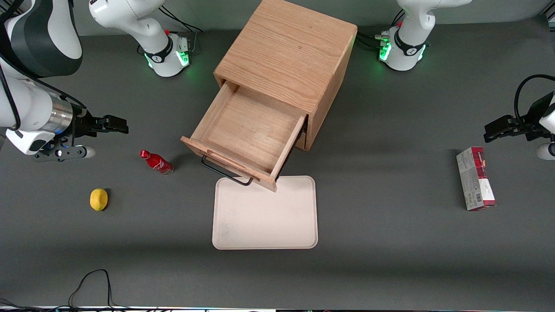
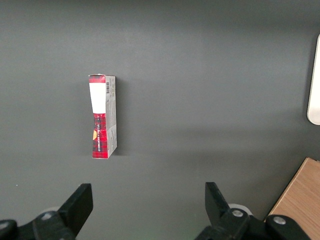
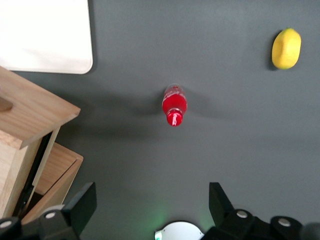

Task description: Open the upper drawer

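Gripper [image 1: 113,124] hangs spread and empty over the working arm's end of the table [image 1: 390,260], well apart from the cabinet [image 1: 288,52]. Upper drawer [image 1: 249,130] looks fully out, its front and black handle [image 1: 225,172] overhanging the tray [image 1: 264,216]. Task looks done; just keep clear of the bottle [image 1: 156,162].

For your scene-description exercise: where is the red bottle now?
The red bottle stands on the table beside the open upper drawer, toward the working arm's end, between gripper and drawer.
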